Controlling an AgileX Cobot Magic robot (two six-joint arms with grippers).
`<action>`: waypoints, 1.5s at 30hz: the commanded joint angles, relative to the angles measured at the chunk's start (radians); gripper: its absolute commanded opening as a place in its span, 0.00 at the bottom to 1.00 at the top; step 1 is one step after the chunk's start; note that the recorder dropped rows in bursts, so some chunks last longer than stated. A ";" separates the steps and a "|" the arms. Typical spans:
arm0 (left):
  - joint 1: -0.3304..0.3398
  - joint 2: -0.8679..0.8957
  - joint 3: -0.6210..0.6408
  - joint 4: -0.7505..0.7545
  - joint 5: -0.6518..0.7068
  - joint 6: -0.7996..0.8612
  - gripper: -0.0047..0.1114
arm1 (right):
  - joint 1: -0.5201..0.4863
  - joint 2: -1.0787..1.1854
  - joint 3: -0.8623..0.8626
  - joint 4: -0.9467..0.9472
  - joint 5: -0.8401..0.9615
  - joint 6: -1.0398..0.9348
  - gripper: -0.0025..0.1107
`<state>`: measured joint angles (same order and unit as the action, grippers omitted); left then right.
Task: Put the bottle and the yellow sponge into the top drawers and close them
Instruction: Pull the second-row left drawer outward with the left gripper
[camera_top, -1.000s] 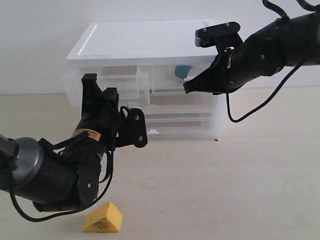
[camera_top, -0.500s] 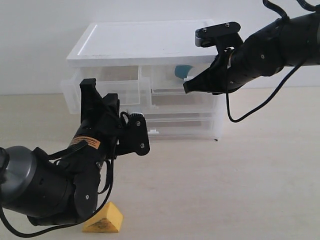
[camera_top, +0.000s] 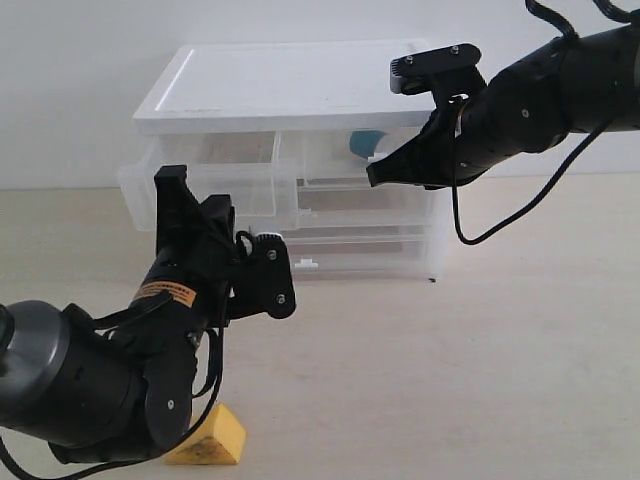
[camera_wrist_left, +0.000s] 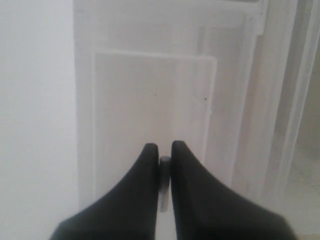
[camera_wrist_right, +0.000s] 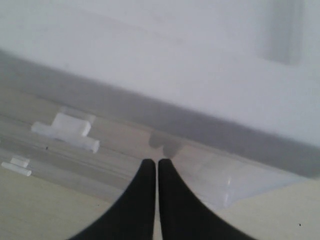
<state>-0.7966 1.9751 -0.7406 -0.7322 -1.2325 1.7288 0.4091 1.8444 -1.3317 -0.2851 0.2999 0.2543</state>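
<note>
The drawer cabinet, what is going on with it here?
The left gripper is shut on the handle of the top left drawer, which stands partly pulled out and empty. The right gripper, shut, is at the front of the top right drawer, where the bottle lies. The yellow sponge sits on the table, not yet stored.

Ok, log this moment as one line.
left gripper: shut on left top drawer handle, drawer partly out | right gripper: shut, by right top drawer front | bottle: inside it | yellow sponge: on table
</note>
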 joint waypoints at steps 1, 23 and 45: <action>-0.043 -0.007 0.009 -0.022 0.011 -0.018 0.07 | -0.002 0.004 -0.007 -0.018 -0.071 -0.002 0.02; -0.053 -0.007 0.060 -0.053 0.011 -0.013 0.07 | -0.002 0.004 -0.007 -0.018 -0.064 -0.002 0.02; -0.053 -0.007 0.060 -0.018 0.011 -0.076 0.41 | -0.002 0.004 -0.007 -0.018 -0.063 -0.007 0.02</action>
<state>-0.8388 1.9728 -0.6871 -0.7562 -1.2416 1.6646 0.4091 1.8444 -1.3317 -0.2851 0.2999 0.2499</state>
